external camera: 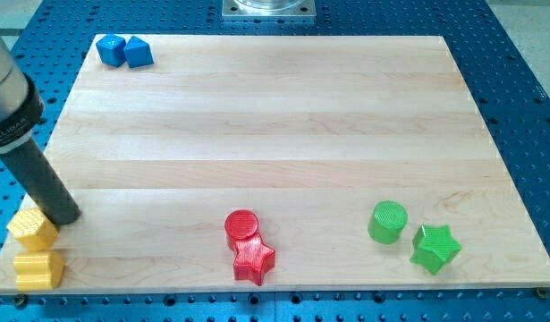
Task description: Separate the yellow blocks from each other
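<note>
The arm enters from the view's upper left as a straight dark rod; its lower end, my tip (67, 216), rests on the wooden tabletop (275, 134) near the bottom-left corner. This end effector is a plain rod with no jaws: it has nothing to open or close and holds nothing.

Task items: two yellow blocks. The upper yellow block (33, 228), of hexagonal outline, sits just to the view's left of my tip and slightly below it; it appears to touch the rod's side, though actual contact cannot be confirmed. The lower yellow block (38, 269), whose shape is less clear, lies directly below the first, further toward the view's bottom from my tip. The two yellow blocks are very close together, with a narrow gap or bare contact between them; which of these cannot be told.

Other items: a red cylinder (242, 227) and a red star (254, 259), touching each other, lie well to the view's right of my tip. Further right again stand a green cylinder (387, 222) and a green star (435, 248), just beside one another. Two blue blocks (124, 50), side by side and touching, sit far above my tip, at the tabletop's upper left corner.
</note>
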